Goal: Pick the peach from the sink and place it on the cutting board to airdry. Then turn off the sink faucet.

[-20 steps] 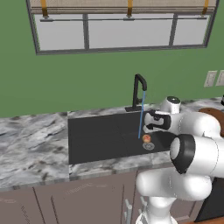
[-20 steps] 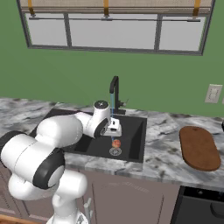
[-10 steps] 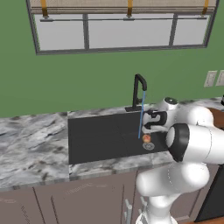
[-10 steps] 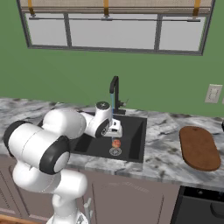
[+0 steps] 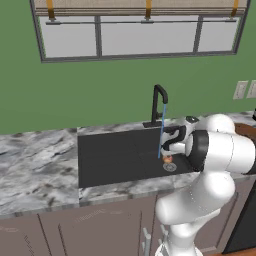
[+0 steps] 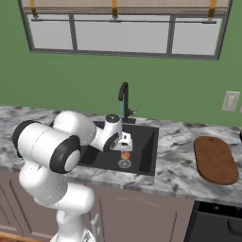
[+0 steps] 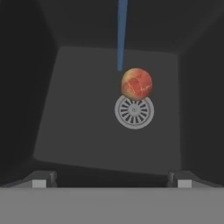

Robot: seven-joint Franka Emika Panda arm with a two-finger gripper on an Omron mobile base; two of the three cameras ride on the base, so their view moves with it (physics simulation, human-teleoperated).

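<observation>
The peach (image 7: 136,84), orange-red with a yellow patch, lies on the floor of the black sink (image 7: 78,113), touching the far rim of the grey drain (image 7: 134,111). My gripper (image 7: 111,180) hangs above it, open and holding nothing, with the fingertips (image 7: 43,179) wide apart. From the base, the gripper (image 5: 169,149) sits just over the peach (image 5: 167,159) in the sink's right part. A blue water stream (image 7: 121,35) falls from the black faucet (image 5: 159,105) right behind the peach. The reddish-brown cutting board (image 6: 215,159) lies on the counter to the right of the sink (image 6: 142,146).
Grey-white marble counter (image 5: 35,160) runs along both sides of the sink. The faucet's spout (image 6: 123,97) rises close behind my hand. Behind it are a green wall and a window (image 5: 140,35). A wall socket (image 6: 230,100) is above the board.
My hand has sunk a little toward the peach, and the elbow has swung up and round. The peach and the water stream are as before.
</observation>
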